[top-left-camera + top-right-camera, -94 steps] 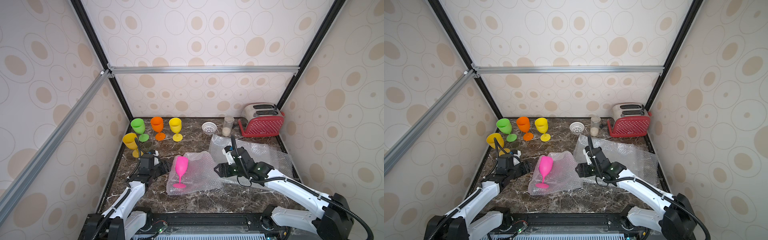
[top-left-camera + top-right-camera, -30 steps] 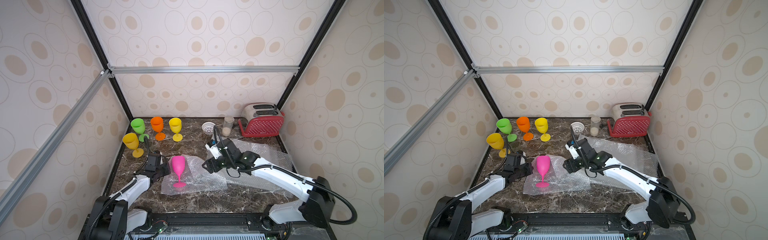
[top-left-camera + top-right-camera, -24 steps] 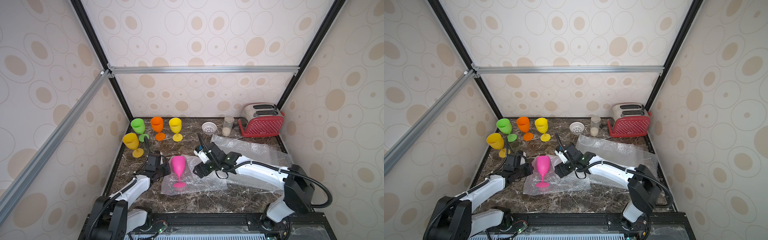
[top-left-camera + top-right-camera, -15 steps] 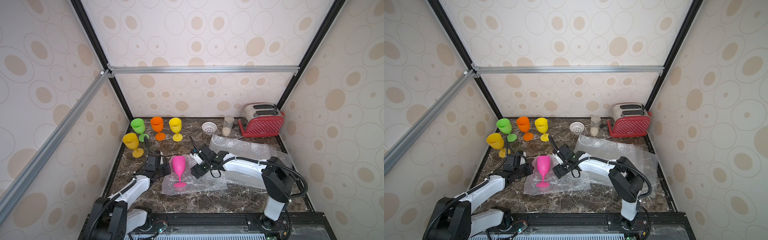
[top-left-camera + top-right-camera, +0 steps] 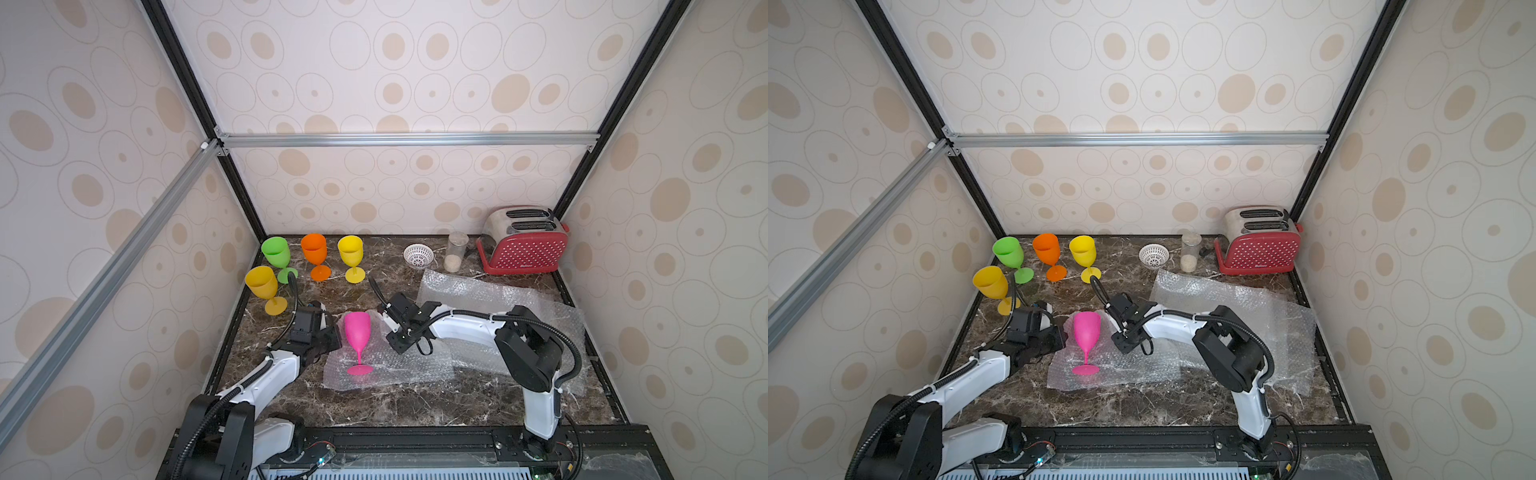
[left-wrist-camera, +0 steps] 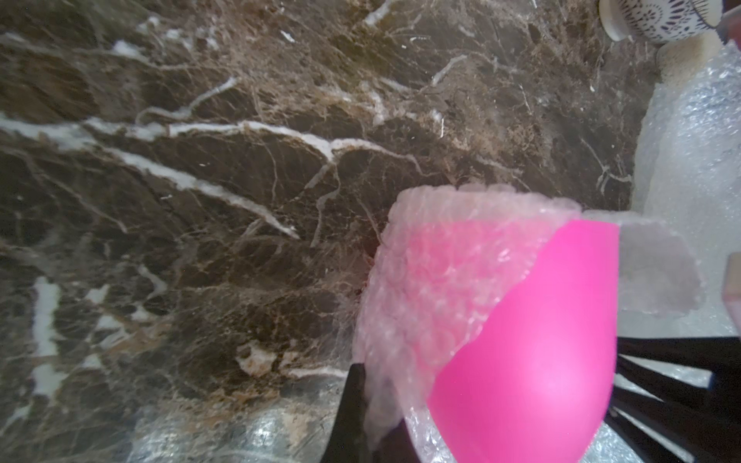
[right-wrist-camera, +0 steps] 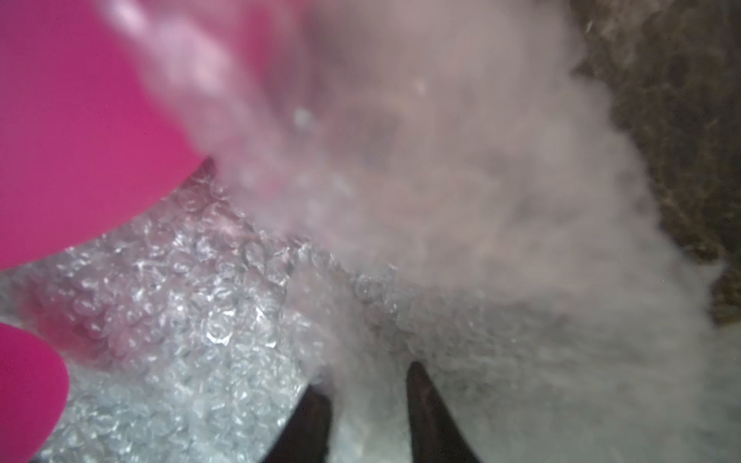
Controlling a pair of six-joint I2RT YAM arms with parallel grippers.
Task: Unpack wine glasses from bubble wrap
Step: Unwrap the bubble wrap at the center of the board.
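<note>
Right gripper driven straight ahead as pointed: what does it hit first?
Most likely the bubble wrap bunched just ahead of the right gripper; the pink glass sits off to one side.

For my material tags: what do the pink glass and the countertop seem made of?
Pink glass: probably plastic; opaque, evenly coloured, matte with a soft sheen. Countertop: dark brown marble or a marble-look laminate; white veins, slight gloss.
</note>
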